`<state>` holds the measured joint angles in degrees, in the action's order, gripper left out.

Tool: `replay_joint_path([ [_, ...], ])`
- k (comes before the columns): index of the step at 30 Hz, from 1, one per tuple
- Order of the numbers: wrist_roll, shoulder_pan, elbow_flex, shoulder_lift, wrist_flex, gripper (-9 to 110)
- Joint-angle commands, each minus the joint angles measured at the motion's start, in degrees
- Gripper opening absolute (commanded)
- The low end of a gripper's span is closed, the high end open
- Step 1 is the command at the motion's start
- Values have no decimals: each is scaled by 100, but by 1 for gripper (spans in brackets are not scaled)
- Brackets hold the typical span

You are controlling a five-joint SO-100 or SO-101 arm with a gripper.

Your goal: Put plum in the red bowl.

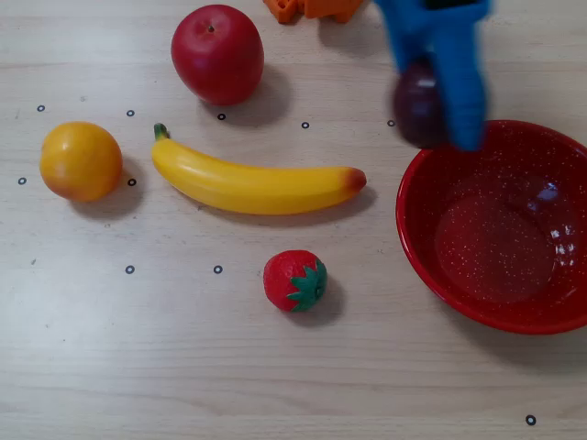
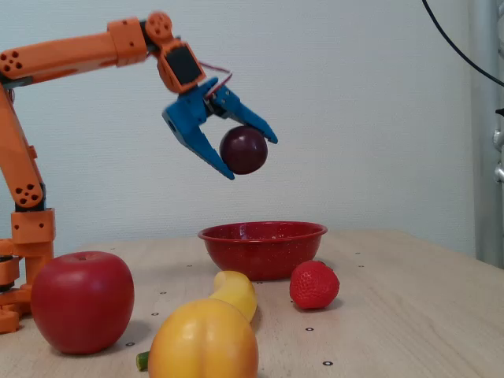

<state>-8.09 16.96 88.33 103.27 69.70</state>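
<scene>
The dark purple plum (image 1: pixel 417 110) (image 2: pixel 243 150) is held between the blue fingers of my gripper (image 1: pixel 438 105) (image 2: pixel 249 154), high above the table. In the fixed view it hangs over the red speckled bowl (image 2: pixel 262 246). In the overhead view it sits by the bowl's upper left rim (image 1: pixel 431 160). The bowl is empty inside. The blue fingers partly cover the plum in the overhead view.
A red apple (image 1: pixel 217 53) (image 2: pixel 81 301), an orange (image 1: pixel 81 160) (image 2: pixel 204 340), a yellow banana (image 1: pixel 252 183) (image 2: pixel 235 291) and a strawberry (image 1: pixel 294 280) (image 2: pixel 314 285) lie on the wooden table left of the bowl. The orange arm base (image 2: pixel 24 228) stands at the fixed view's left.
</scene>
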Motion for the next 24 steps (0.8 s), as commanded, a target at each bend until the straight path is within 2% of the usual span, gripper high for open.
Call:
replay_joint_path([
  [1,158,308,-167,334,-765,0],
  [7,-422,826,-26,-606,-1802,0],
  [12,-993,1020,-598,-1793,-1731,1],
  [13,-1046,1028,-729,-2013,-1644,5],
  [18,-1222,1028,-1125,-2821,-1318,42],
  [24,-1213,1011,-1354,-2997,-1099,51],
])
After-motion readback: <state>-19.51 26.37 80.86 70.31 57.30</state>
